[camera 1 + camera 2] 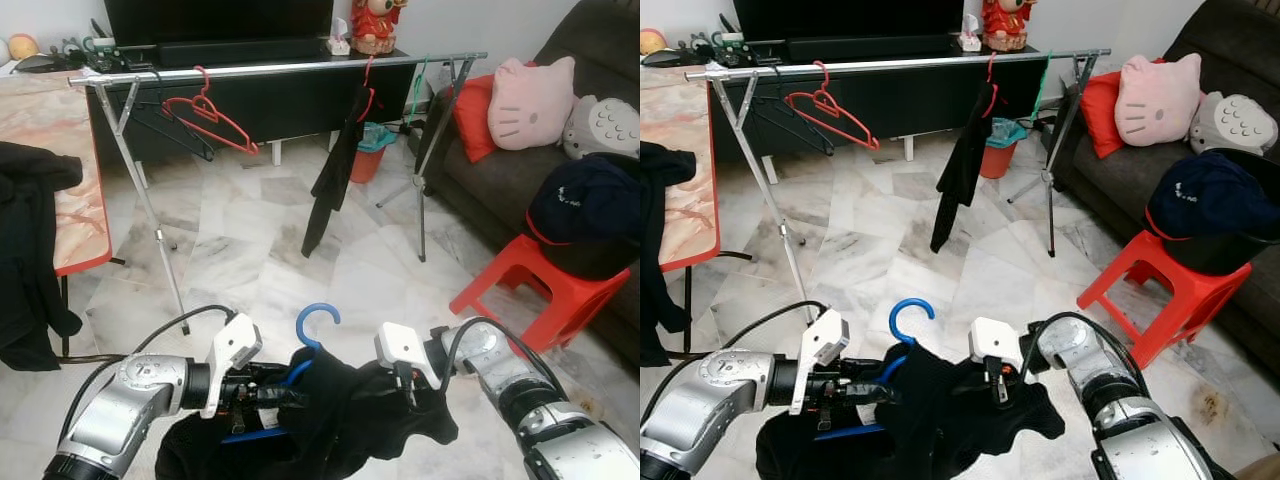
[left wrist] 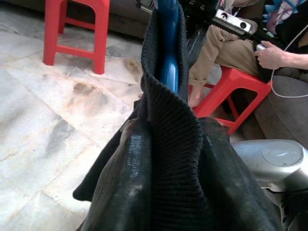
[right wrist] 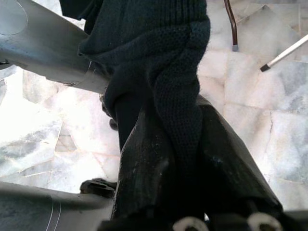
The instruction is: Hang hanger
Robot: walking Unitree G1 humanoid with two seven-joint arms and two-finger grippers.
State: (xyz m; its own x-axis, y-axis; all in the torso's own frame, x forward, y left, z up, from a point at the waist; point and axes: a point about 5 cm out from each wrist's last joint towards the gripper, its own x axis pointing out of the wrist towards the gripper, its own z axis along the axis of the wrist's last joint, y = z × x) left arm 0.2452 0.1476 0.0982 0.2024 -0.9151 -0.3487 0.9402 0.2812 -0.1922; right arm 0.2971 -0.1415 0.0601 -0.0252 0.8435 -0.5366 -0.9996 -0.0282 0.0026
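A blue hanger [image 1: 316, 325] carries a black knit garment [image 1: 340, 420], held low in front of me between both arms. Its hook points up. My left gripper [image 1: 268, 392] is shut on the garment's shoulder over the hanger; in the left wrist view the blue hanger [image 2: 168, 53] runs beyond the pinched knit. My right gripper [image 1: 405, 388] is shut on the garment's other side, with knit fabric [image 3: 180, 96] squeezed between its fingers [image 3: 144, 168]. The silver clothes rail [image 1: 290, 68] stands farther ahead across the room.
On the rail hang a red hanger [image 1: 210, 112], a black hanger [image 1: 185, 135] and a black garment [image 1: 335, 170]. A red stool [image 1: 530, 285] with a dark basket stands right, before the sofa [image 1: 480, 190]. A table [image 1: 60, 190] with black clothes is left. A person [image 2: 240, 43] sits nearby.
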